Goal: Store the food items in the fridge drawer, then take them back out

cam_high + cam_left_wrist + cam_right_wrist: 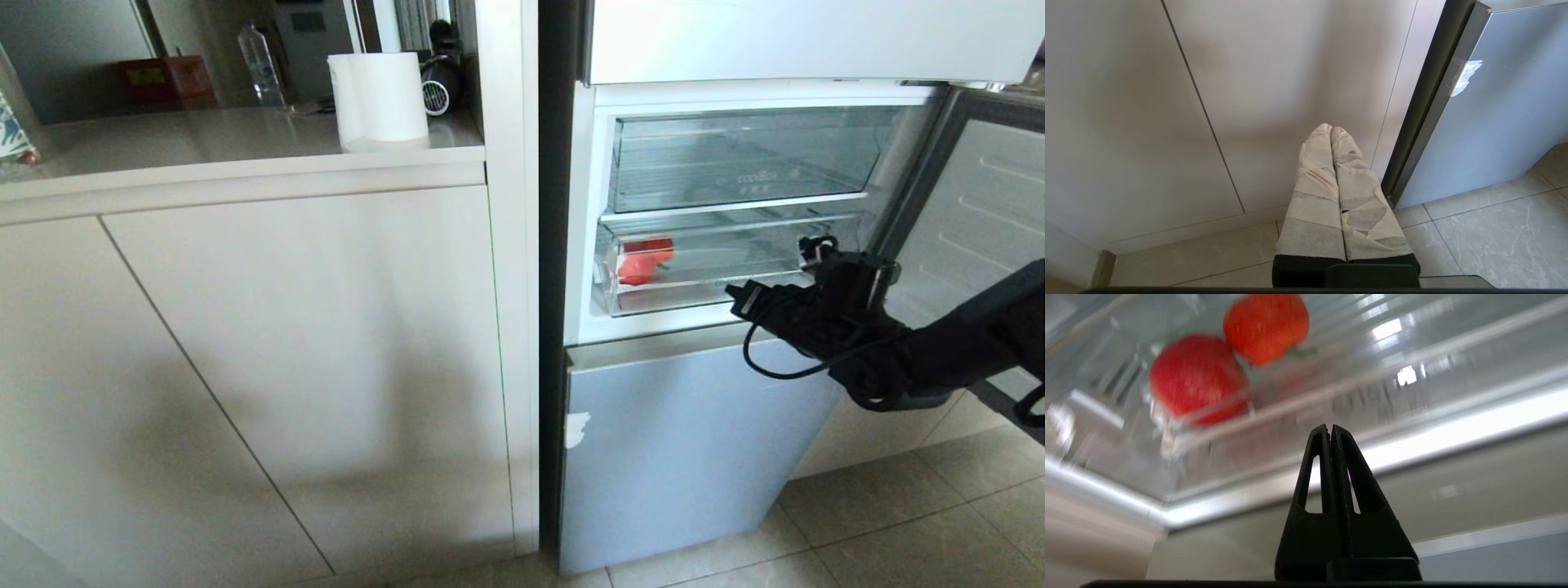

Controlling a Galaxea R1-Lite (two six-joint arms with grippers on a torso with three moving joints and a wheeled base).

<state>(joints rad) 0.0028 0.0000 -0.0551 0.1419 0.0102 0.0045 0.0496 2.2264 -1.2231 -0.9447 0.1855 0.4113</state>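
Observation:
Two red food items (645, 260) lie at the left end of the clear fridge drawer (735, 265), which sits in the open fridge under a shelf. The right wrist view shows them from the front through the plastic, a red one (1198, 377) and a red-orange one (1265, 326) touching each other. My right gripper (737, 299) is shut and empty, just in front of the drawer's front lip (1412, 359), to the right of the food. Its black fingers (1316, 457) are pressed together. My left gripper (1331, 128), with taped fingers, is held shut and empty well above the floor by the cabinet.
Above the drawer is a clear bin with lettering (735, 163). The fridge door (980, 212) stands open on the right, close behind my right arm. The grey lower fridge door (694, 425) is closed. A counter (204, 139) with a paper roll (380, 98) is on the left.

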